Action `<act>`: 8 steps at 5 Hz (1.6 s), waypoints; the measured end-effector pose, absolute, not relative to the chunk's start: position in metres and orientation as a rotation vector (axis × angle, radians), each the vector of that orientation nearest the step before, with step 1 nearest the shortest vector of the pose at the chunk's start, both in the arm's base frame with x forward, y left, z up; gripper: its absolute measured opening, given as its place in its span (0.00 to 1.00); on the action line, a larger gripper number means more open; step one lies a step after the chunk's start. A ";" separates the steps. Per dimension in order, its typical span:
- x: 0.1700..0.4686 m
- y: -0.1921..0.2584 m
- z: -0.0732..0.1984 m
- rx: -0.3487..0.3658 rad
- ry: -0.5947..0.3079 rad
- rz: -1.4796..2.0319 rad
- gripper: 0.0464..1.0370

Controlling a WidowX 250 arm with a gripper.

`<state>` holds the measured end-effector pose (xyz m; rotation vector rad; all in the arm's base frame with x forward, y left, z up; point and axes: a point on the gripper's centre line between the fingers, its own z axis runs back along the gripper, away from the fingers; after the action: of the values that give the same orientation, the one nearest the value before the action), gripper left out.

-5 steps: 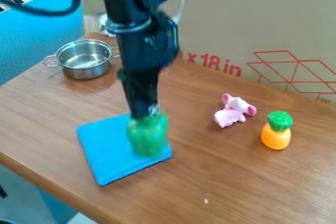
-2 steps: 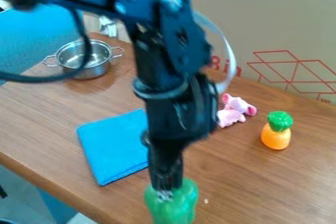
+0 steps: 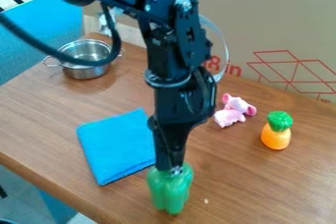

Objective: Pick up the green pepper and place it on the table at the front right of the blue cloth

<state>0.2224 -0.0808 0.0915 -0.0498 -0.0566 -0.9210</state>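
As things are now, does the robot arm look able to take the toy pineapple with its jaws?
Probably not right away: the jaws seem closed on the green pepper. The toy pineapple itself stands uncovered on the table, with nothing touching its sides.

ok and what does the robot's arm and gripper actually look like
The arm is black, with chunky jointed segments, a rounded collar partway down and small pale markings on its upper part. A thick black cable loops out beside it, and a clear, pale band curves off its other side. The gripper is black too, narrowing toward its tip, with a little silvery patch near the end.
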 end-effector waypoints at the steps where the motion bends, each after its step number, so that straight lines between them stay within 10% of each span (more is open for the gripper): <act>1: 0.238 -0.077 0.091 -0.039 -0.058 -0.889 0.05; 3: 0.244 -0.078 0.088 -0.034 -0.046 -0.887 0.09; 6: 0.231 -0.022 0.157 -0.200 -0.306 -0.674 0.90; 8: 0.252 0.008 0.161 -0.114 -0.252 -0.456 0.97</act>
<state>0.2522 0.0079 0.1615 -0.1138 -0.2524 -0.4563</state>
